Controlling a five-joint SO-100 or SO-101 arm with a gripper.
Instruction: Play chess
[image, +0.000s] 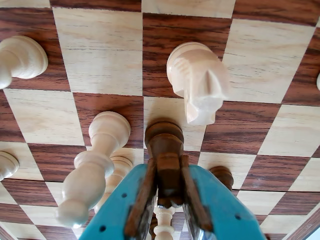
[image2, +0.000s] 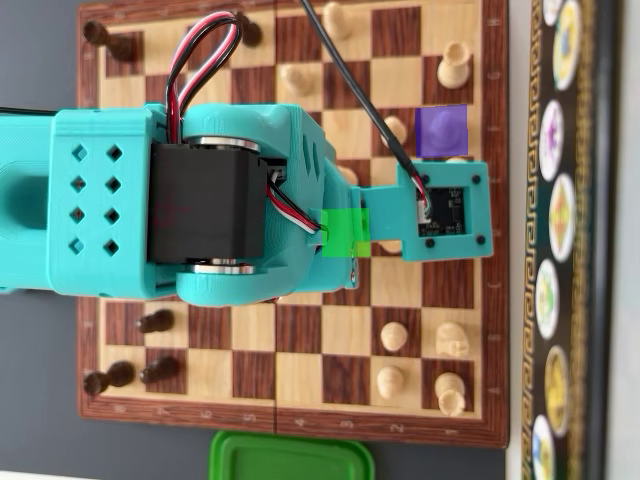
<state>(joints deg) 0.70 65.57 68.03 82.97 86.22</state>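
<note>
Chessboard (image: 100, 65) is crowded: fingers (image: 142, 200) clamp a dark pawn (image: 164, 145), white knight (image: 197, 82) and bishop (image: 95, 165) beside it.

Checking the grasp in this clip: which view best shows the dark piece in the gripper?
The wrist view: the dark piece sits clamped between the teal gripper fingers, its round base clear. In the overhead view the arm covers that spot, so the piece is hidden.

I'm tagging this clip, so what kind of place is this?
Probably a hobbyist's tabletop setup for robot chess: a wooden chessboard with light and dark pieces, a teal 3D-printed arm over it, its tool shut on a dark piece.
</note>
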